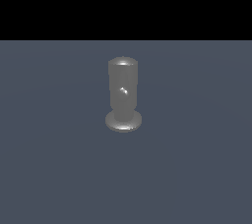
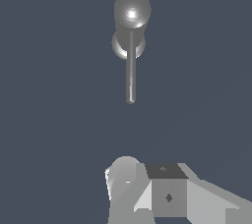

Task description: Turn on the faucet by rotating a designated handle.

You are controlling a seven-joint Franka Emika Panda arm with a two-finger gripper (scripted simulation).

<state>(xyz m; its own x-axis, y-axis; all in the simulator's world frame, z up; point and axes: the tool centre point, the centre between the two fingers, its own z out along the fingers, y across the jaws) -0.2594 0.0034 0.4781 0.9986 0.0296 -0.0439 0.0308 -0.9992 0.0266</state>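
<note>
So the desk (image 1: 54, 169) is just one flat, matte slate-blue surface with no texture or markings on it, and behind its far edge the room is plain black, no walls or anything showing. The faucet (image 1: 122, 93) stands upright about in the middle of the exterior view, a glossy grey cylinder with a rounded top sitting on a wider round base, with a small bright glint on its front. From that angle I can't really make out the handle, it seems to point straight at the camera. The wrist view looks down on the faucet (image 2: 132, 12), and there the handle (image 2: 131, 73) is obvious: a thin straight grey rod sticking out sideways from the top of the cylinder, ending in a rounded tip over bare desk. The gripper (image 2: 147, 193) shows only as blocky white and grey parts at the edge of the wrist view, well apart from the handle tip, and I can't tell whether the jaws are spread or pressed together.
</note>
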